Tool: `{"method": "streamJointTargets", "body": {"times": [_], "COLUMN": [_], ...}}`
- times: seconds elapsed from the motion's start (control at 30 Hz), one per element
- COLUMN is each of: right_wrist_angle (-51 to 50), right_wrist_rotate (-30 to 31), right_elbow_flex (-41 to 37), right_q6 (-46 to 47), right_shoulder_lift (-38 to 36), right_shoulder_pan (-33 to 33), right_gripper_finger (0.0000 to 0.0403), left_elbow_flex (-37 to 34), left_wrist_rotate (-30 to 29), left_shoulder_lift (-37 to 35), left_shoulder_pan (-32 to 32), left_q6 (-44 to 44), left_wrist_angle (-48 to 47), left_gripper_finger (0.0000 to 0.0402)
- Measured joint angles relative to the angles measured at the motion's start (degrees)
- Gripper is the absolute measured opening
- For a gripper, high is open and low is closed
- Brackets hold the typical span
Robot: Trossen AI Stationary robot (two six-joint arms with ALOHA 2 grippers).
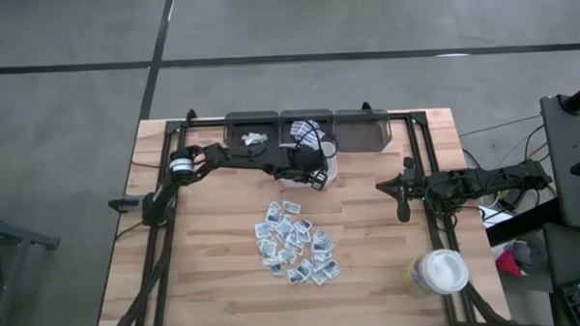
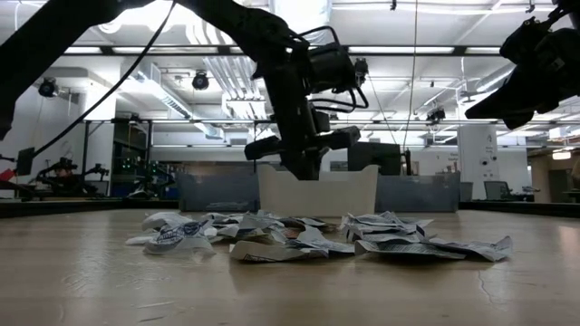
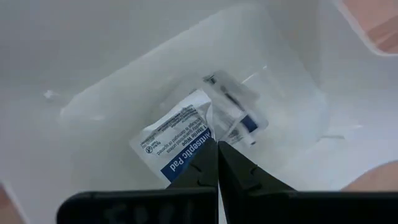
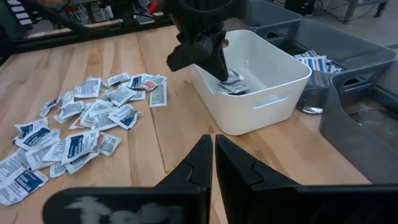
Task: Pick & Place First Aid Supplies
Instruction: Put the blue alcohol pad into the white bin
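A: Left gripper (image 3: 217, 163)?
B: Fingers pinched together on an antiseptic pad sachet (image 3: 177, 144), down inside the white bin (image 4: 273, 87).
A: Rest of the sachets?
B: Sachet pile (image 1: 295, 242) on the table (image 1: 207, 272), in front of that gripper.
A: Right gripper (image 4: 213, 163)?
B: Clenched, empty, parked well apart.

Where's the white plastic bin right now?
In the high view, the white rectangular plastic bin sits mid-table in front of the dark grey bins, beyond the sachet pile, under the left tool.
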Motion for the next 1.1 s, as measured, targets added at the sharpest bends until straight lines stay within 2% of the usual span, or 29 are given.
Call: {"method": "streamJointTargets", "body": {"times": [0.27, 0.5, 0.67, 0.73, 0.9, 1.1], "right_wrist_angle": [0.0, 0.0, 0.02, -0.02, 0.04, -0.02], "right_wrist_rotate": [0.0, 0.0, 0.0, 0.0, 0.0, -0.02], "right_elbow_flex": [0.01, 0.01, 0.01, 0.0, 0.01, 0.01], "right_q6": [0.0, 0.0, 0.0, 0.0, 0.0, -0.16], "right_shoulder_lift": [0.0, 0.0, 0.0, 0.0, -0.04, 0.0], "right_shoulder_pan": [0.0, -0.02, -0.02, 0.0, -0.02, 0.0], "right_gripper_finger": [0.0018, 0.0018, 0.0018, 0.0018, 0.0018, 0.0018], "left_elbow_flex": [-0.38, 0.58, 5.56, 7.5, 8.62, 8.1], "left_wrist_rotate": [0.07, 0.42, 9.12, 12.18, 12.99, 12.7], "left_shoulder_lift": [-0.04, -0.06, -1.53, -2.42, -4.07, -4.14], "left_shoulder_pan": [0.0, 0.02, -0.4, -1.76, -7.37, -13.5], "left_q6": [3.86, 4.77, 11.69, 15.52, 22.78, 19.28], "left_wrist_angle": [2.01, 1.92, 2.05, 1.34, -4.13, -12.11], "left_gripper_finger": [0.0032, 0.0088, 0.0108, 0.0108, 0.0104, 0.0104]}}
